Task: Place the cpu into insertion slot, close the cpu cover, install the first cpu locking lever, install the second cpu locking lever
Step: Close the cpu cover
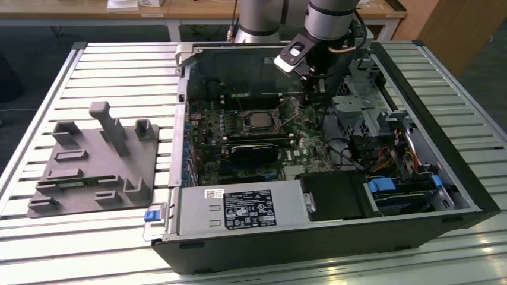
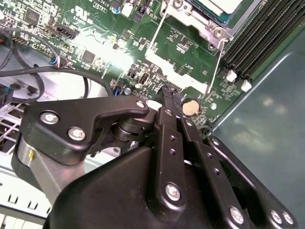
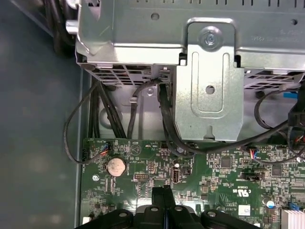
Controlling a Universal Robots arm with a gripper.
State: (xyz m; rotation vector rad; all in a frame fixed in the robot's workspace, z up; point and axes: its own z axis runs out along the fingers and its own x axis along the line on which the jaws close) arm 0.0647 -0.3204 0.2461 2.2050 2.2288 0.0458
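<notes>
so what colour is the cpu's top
Silver-grey metal; the cpu shows best in the exterior view.

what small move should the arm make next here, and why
Probably slide the shut gripper across to the nearer wire lever. The chip seems seated under its metal frame, that lever looks unlatched, and the fingertips hover over bare board beside it.
</notes>
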